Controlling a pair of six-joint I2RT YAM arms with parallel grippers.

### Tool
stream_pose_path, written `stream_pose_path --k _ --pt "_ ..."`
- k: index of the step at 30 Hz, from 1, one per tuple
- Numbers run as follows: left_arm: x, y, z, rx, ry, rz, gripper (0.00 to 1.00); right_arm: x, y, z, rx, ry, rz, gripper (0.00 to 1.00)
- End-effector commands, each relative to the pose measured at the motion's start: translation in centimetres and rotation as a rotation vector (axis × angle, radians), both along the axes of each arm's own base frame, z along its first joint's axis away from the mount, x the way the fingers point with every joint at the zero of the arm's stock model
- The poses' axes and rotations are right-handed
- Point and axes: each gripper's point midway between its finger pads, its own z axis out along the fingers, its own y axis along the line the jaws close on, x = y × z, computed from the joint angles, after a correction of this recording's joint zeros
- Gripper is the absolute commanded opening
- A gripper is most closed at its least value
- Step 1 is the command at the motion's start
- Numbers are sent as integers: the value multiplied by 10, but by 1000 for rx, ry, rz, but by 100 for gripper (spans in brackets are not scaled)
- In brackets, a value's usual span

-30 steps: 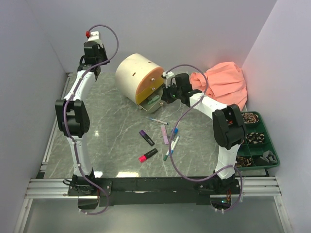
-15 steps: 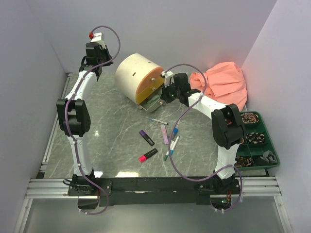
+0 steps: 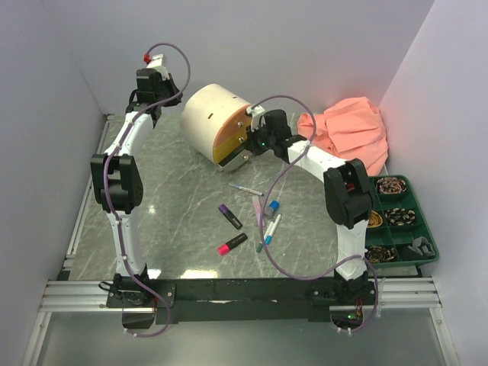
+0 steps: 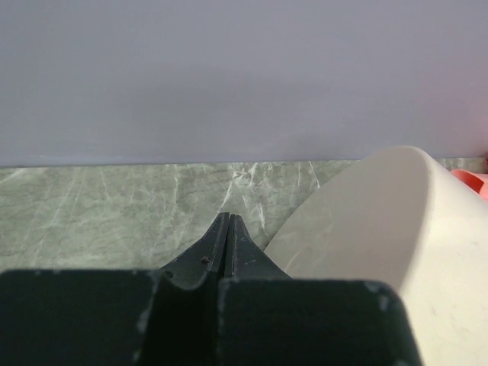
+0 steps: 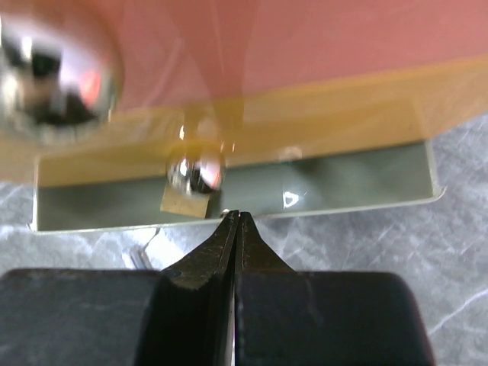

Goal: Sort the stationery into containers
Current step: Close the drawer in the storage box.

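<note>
The cream drum cabinet point(image 3: 206, 118) lies at the back of the table, its peach drawer point(image 3: 236, 128) and yellow drawer point(image 3: 227, 152) facing right. My right gripper point(image 3: 252, 142) is shut and empty, right at the drawer fronts. In the right wrist view its tips point(image 5: 237, 215) sit just below the yellow drawer's small knob point(image 5: 196, 171), at the lip of an open grey-green drawer point(image 5: 351, 187) holding a tan eraser point(image 5: 185, 203). On the table lie a thin white pen point(image 3: 245, 188), purple highlighter point(image 3: 230, 216), pink-black highlighter point(image 3: 232, 244) and lilac marker point(image 3: 258, 210). My left gripper point(image 4: 229, 217) is shut and empty, left of the cabinet point(image 4: 396, 229).
A blue-capped highlighter point(image 3: 273, 209) and another white pen point(image 3: 268, 232) lie beside the lilac marker. A peach cloth point(image 3: 351, 130) is heaped at the back right. A dark green compartment tray point(image 3: 424, 229) stands along the right edge. Walls close in on three sides.
My right gripper has moved left, up against the cabinet's drawer fronts, and the bottom drawer sticks out less. The left arm has lowered slightly at the back.
</note>
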Motion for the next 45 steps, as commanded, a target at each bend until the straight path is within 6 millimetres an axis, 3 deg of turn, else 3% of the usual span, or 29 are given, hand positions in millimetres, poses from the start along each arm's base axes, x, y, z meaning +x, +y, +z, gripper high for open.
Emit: stream_pose_path --k 1,11,20,25,37,45 --pt "-2 -8 16 -29 -39 -31 1 22 15 24 42 -78 -7 0" --pt "-5 -10 8 -39 -16 -43 1 27 18 22 56 -67 -14 0" --pt "-6 -8 20 -35 -37 -31 1 3 2 37 99 -17 -73 0" --pt "-11 -3 21 -11 -32 -15 1 -14 1 20 114 62 -79 0" --pt "-15 15 16 11 -17 18 1 17 10 -9 132 106 -150 0" --pt "-8 23 9 12 -11 33 1 26 12 -8 165 103 -178 0"
